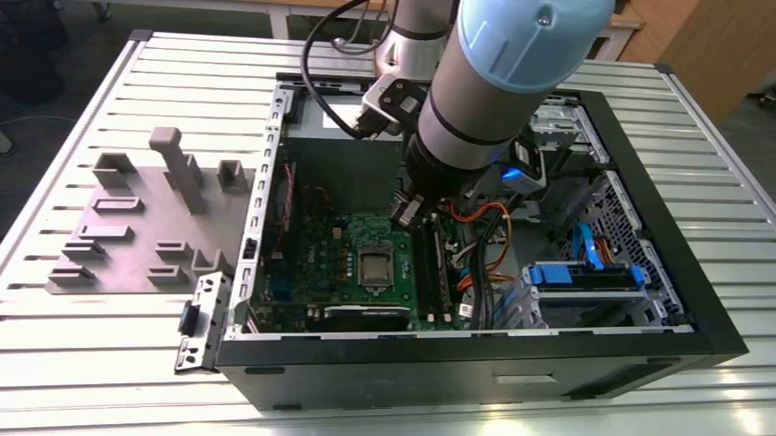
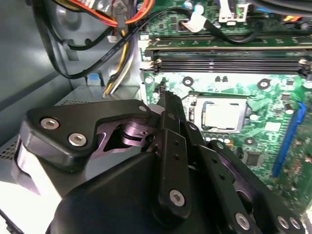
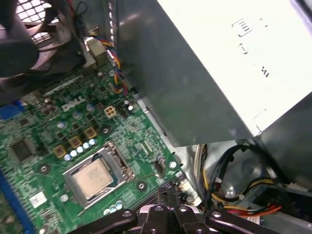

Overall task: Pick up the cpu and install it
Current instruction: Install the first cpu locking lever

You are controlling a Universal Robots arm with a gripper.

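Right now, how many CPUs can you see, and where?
1. The cpu sits in the socket frame on the green motherboard, seen in both wrist views. Others may be hidden behind the arm.

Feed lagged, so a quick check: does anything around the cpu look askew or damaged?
Nothing stands out. The cpu lies flat and square inside its socket frame on the motherboard, in both wrist views. The gripper is beside it, not touching.

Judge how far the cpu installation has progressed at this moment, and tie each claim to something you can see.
Done, by the look of it: the cpu already lies flat inside the socket frame on the motherboard, as both wrist views show. In hand: nothing visible; the gripper sits above the board beside the socket, apart from the chip. Left: whether the socket frame is latched cannot be told.
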